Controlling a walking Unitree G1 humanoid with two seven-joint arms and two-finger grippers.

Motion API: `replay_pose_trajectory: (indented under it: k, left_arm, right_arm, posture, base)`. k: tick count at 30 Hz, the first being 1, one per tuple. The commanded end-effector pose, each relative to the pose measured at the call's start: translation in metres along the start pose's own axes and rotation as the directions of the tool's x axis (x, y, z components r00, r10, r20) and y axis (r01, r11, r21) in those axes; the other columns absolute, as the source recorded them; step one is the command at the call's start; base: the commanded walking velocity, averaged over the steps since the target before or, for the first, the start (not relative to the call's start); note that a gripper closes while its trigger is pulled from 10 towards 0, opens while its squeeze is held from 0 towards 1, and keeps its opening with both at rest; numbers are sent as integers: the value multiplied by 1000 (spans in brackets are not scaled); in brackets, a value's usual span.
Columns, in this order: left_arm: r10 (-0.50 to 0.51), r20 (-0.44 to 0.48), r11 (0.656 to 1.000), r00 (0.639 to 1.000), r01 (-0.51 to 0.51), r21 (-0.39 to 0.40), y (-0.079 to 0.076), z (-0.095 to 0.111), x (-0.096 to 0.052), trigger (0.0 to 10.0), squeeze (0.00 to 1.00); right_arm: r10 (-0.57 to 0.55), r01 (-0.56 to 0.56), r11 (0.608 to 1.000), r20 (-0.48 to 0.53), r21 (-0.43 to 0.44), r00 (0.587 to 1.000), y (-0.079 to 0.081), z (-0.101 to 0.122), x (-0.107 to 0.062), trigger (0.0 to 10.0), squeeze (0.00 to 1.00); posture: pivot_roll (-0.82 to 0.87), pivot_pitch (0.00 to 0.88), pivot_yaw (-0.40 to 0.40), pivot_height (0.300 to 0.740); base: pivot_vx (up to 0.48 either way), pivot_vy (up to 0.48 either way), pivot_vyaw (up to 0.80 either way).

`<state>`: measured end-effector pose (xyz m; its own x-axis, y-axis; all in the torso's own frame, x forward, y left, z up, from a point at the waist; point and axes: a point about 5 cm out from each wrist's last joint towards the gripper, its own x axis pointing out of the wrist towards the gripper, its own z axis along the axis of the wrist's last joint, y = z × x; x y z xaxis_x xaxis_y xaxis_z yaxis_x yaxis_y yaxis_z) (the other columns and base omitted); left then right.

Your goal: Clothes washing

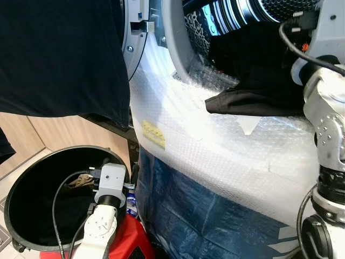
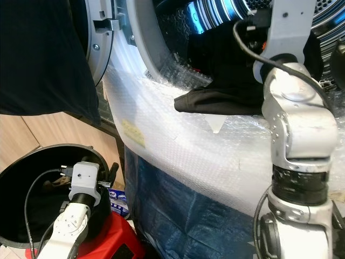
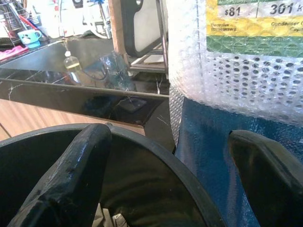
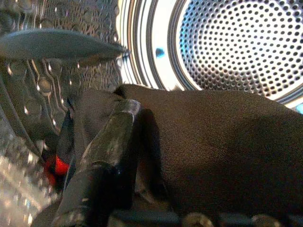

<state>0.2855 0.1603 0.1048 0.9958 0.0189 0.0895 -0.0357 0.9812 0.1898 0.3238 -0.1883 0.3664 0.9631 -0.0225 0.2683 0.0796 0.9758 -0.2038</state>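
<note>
home laundry corner | bubble-wrapped washing machine [image 1: 215, 135] | laundry bin [image 1: 32, 178] | kitchen counter [image 3: 71, 71]

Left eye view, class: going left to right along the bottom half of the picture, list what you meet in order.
Black bin → left arm → blue wrapping below the bubble wrap → right arm.

My left arm [image 1: 99, 229] is lowered, wrist pointing forward. My left gripper [image 3: 165, 175] has its two black fingers [image 3: 71, 175] spread wide apart, with nothing between them. My right arm [image 2: 294, 135] is raised and extended forward. One right gripper finger [image 4: 106, 156] shows, pressed against dark fabric.
</note>
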Motion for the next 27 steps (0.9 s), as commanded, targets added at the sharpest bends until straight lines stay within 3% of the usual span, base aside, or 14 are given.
replay_pose_trajectory:
  k: [1, 8, 9, 10, 16, 17, 18, 20, 25, 27]
  left_arm:
    - [-3, 1, 1000, 1000, 3, 7, -1, -1, -1, 10000, 0]
    - [-9, 6, 1000, 1000, 9, 6, -2, 1, 2, 10000, 0]
    - [-12, 6, 1000, 1000, 12, 6, -2, 2, 2, 10000, 0]
    - [-15, 7, 1000, 1000, 15, 6, -2, 2, 2, 10000, 0]
    - [-16, 6, 1000, 1000, 16, 8, -2, 2, 2, 10000, 0]
    - [-17, 6, 1000, 1000, 17, 9, -2, 2, 2, 10000, 0]
    - [-18, 6, 1000, 1000, 18, 9, -2, 2, 2, 10000, 0]
    - [-21, 6, 1000, 1000, 21, 8, -3, 1, 2, 10000, 0]
    - [-17, 8, 1000, 1000, 17, 6, -2, 2, 2, 10000, 0]
    - [-15, 10, 1000, 1000, 14, 6, -2, 2, 3, 10000, 0]
  right_arm:
    - [-6, 6, 1000, 1, 0, 1000, -9, 3, -7, 10000, 1000]
    - [21, -21, 1000, 1, -18, 1000, -20, 5, -25, 10000, 1000]
    - [19, -19, 1000, 0, -21, 1000, -24, 4, -28, 10000, 435]
    - [16, -17, 1000, -5, -16, 1000, -28, 3, -31, 10000, 0]
    - [146, -145, 988, -20, 47, 989, -18, -3, -44, 10000, 0]
    - [169, -169, 985, -10, 39, 986, -15, -2, -46, 10000, 773]
    - [182, -182, 982, -5, 45, 983, -12, -3, -47, 10000, 1000]
    - [199, -199, 976, 13, 87, 980, -9, -3, -49, 10000, 1000]
    - [146, -150, 987, 63, 62, 987, 1, -3, -46, 10000, 1000]
    - [123, -147, 964, 121, 219, 985, 13, -2, -45, 10000, 1000]
  posture:
    - [-32, 91, -74, 740]
    - [-44, 103, -68, 740]
    - [-42, 109, -66, 740]
    - [-42, 109, -66, 740]
    - [-45, 115, -64, 740]
    - [-45, 115, -64, 740]
    - [-45, 115, -64, 740]
    - [-46, 114, -66, 740]
    - [-32, 104, -69, 740]
    - [-32, 101, -68, 740]
  base:
    - [0, 0, 0]
    - [0, 0, 0]
    - [0, 0, 0]
    - [0, 0, 0]
    - [0, 0, 0]
    - [0, 0, 0]
    - [0, 0, 0]
    - [0, 0, 0]
    - [0, 0, 0]
    - [0, 0, 0]
